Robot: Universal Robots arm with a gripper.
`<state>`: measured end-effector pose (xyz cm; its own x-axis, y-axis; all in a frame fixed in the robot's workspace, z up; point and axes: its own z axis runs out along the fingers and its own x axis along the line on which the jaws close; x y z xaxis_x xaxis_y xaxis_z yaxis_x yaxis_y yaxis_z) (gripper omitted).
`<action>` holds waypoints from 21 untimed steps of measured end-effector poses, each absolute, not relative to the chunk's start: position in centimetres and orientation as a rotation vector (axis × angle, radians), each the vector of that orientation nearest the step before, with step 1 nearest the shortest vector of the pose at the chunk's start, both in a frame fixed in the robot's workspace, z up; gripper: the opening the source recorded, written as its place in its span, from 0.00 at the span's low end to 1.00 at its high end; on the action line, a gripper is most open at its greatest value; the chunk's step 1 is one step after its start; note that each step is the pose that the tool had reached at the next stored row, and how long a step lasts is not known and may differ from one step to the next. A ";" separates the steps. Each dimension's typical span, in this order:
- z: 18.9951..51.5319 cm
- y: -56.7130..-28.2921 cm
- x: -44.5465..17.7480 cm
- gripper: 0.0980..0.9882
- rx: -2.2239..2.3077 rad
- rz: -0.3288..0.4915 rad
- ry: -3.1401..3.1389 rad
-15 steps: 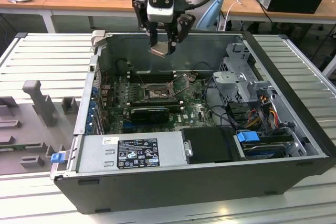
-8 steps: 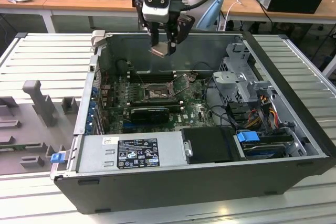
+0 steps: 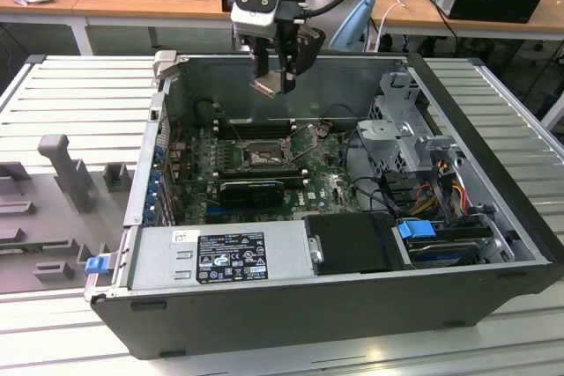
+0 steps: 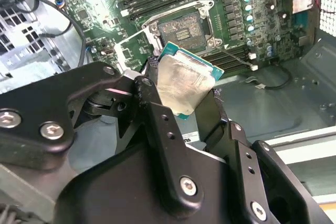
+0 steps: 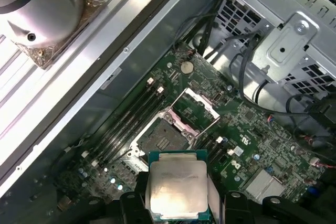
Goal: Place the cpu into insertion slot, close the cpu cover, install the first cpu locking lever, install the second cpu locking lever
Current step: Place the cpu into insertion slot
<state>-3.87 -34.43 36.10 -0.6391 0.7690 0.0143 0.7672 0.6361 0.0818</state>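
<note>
1. Gripper (image 3: 273, 84) hangs over the open computer case (image 3: 458, 129), up near the case's far wall in the exterior view, with the green motherboard (image 3: 326, 187) below it.
2. Its two black fingers (image 4: 157, 119) are clamped on the cpu (image 4: 184, 82), one on each of two opposite edges. The chip's pale metal top faces the wrist cameras, and its green rim shows around that top.
3. The cpu is held in the air, clear of the board and higher than the insertion slot (image 5: 160, 139). It touches nothing but the fingers.
4. The insertion slot lies bare, with its dull pin field exposed inside the dark frame.
5. The cpu cover (image 5: 202, 100) stands swung up and open at one edge of the slot, and the board shows through its window.
6. Long black memory slots (image 5: 131, 119) run along two sides of the socket.
7. In the exterior view a black card (image 3: 251, 189) lies nearer the camera than the socket. A power supply (image 3: 198, 257) sits at the case's near edge, and a grey drive cage (image 3: 397, 129) is on the exterior view's right.
</note>
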 end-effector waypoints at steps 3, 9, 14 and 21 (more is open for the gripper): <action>36.1 -34.4 -3.9 0.48 1.377 0.124 2.795; 36.0 -34.4 -3.9 0.48 1.472 0.121 2.742; 36.0 -34.4 -3.9 0.48 1.557 0.118 2.692; 35.8 -34.4 -3.9 0.48 1.683 0.115 2.611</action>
<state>-3.87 -34.43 35.85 -0.4134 0.9105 0.0119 0.9080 0.4112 0.0801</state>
